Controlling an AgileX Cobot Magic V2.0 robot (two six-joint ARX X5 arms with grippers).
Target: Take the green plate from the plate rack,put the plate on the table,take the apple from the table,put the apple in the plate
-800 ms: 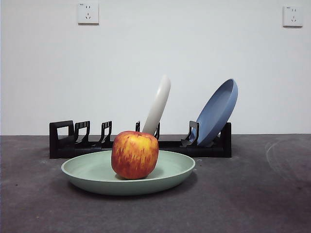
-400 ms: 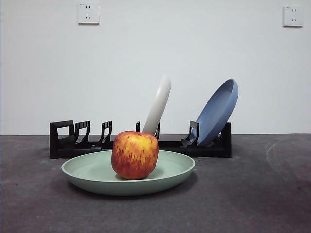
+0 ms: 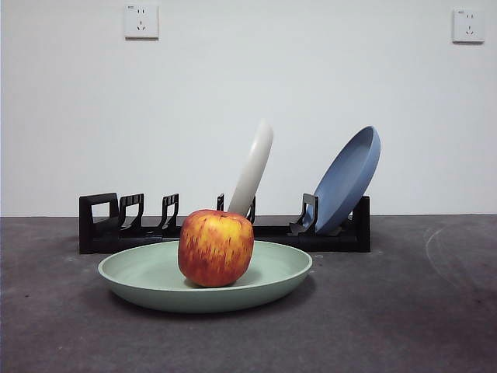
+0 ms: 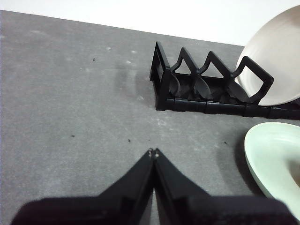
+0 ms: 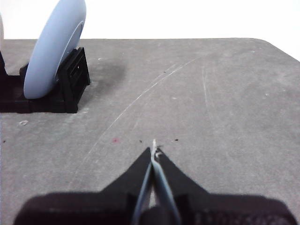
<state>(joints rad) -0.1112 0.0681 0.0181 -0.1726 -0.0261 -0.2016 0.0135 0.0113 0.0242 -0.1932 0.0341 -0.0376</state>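
Apple [image 3: 216,247] sitting in green plate [image 3: 147,273], frame centre. Am keeping both my grippers [image 4: 153,152] [image 5: 153,149] pinched together, empty. Risk: apple rolling if plate gets bumped.

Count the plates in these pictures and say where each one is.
3. The green plate lies on the table holding the apple; the white plate and blue plate lean in the plate rack.

Cream-white plate [image 3: 253,168] and blue plate [image 3: 347,180] lean in slots; two wall sockets [image 3: 140,21] above.
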